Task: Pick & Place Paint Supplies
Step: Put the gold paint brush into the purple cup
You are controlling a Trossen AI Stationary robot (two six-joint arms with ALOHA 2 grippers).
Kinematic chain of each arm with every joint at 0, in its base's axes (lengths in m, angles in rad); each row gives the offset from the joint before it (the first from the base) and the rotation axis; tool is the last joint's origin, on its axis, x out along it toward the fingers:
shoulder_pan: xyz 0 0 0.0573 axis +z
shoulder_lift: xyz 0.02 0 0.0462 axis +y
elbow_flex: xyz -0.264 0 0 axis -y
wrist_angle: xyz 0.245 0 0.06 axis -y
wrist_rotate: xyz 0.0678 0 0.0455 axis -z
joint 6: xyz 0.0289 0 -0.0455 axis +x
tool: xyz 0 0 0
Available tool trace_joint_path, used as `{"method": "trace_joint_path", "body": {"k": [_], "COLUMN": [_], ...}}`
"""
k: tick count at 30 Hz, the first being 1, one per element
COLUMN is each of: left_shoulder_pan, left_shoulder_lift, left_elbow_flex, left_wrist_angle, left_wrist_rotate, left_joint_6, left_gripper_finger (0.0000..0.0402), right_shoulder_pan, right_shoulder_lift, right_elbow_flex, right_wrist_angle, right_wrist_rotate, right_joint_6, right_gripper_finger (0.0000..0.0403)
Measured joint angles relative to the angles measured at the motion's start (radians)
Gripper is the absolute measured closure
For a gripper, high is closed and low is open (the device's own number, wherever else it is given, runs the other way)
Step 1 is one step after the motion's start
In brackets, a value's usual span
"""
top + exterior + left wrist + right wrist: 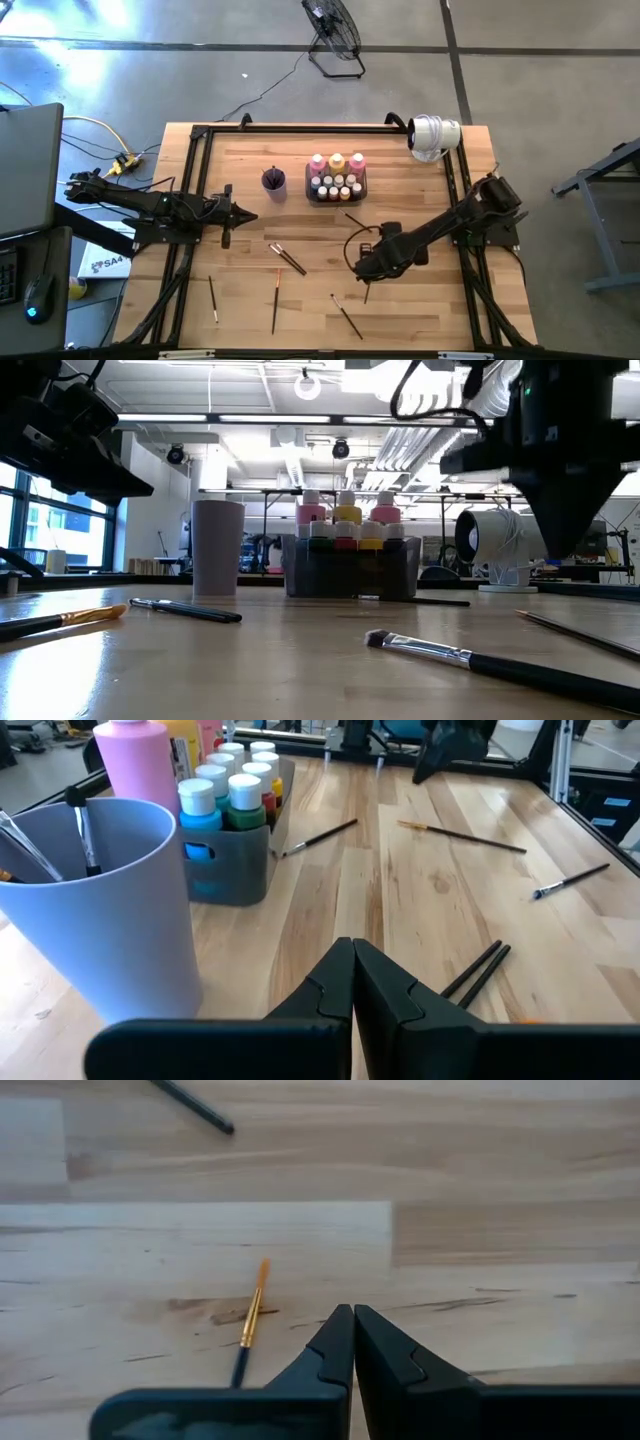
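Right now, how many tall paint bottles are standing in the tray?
3, in a row along the tray's far edge: left pink bottle, yellow-orange bottle in the middle, right pink bottle. None appears hidden.

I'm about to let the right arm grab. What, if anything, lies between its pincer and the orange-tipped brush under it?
Nothing visible: the shut right pincer points at bare wood, with the orange-tipped brush lying just beside it.
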Motion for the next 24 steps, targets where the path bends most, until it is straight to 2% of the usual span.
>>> {"method": "trace_joint_path", "body": {"k": [8, 24], "left_shoulder_pan": [0.0, 0.0], "left_shoulder_lift": [0.0, 0.0], "left_elbow_flex": [0.0, 0.0], "left_wrist_angle": [0.0, -0.001], "left_wrist_rotate": [0.0, 0.0], "left_joint_6": [0.0, -0.001], "left_gripper_finger": [0.0401, 0.0401], "right_shoulder_pan": [-0.046, -0.094], "right_shoulder_lift": [-0.04, -0.044], "right_elbow_flex": [-0.15, -0.151], "right_wrist_angle": [0.318, 0.307], "right_wrist_rotate": [0.025, -0.035], "right_joint_6": [-0.082, -0.132], "right_gripper_finger": [0.04, 0.04]}}
